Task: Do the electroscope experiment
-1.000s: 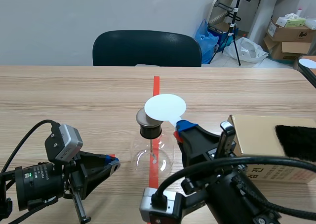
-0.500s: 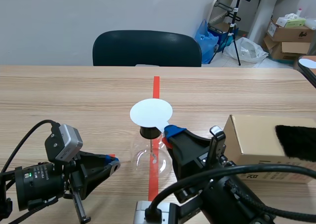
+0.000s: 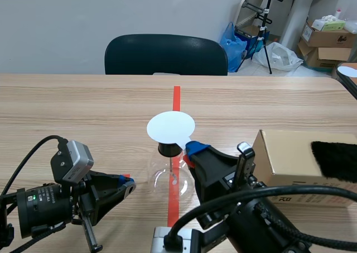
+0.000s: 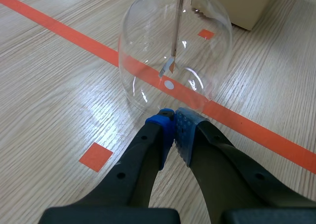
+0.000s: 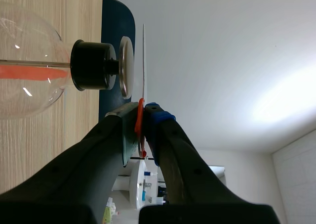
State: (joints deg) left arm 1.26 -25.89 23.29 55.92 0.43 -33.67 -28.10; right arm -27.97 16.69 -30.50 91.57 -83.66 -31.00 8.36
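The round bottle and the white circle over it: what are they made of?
The round bottle looks like clear glass: see-through, with shiny highlights. The white circle seems thin plastic or card, matte and flat; which one, I cannot tell.

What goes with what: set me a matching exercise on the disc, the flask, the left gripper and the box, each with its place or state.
Things
1. white disc
2. glass flask
3. left gripper
4. cardboard box

Places or states
A. shut on nothing, tips close by the flask's base
B. standing on the orange-red tape line
C. pinched in the right gripper, over the flask's top
D. carrying a black furry cloth

Pairs: 1-C, 2-B, 3-A, 4-D
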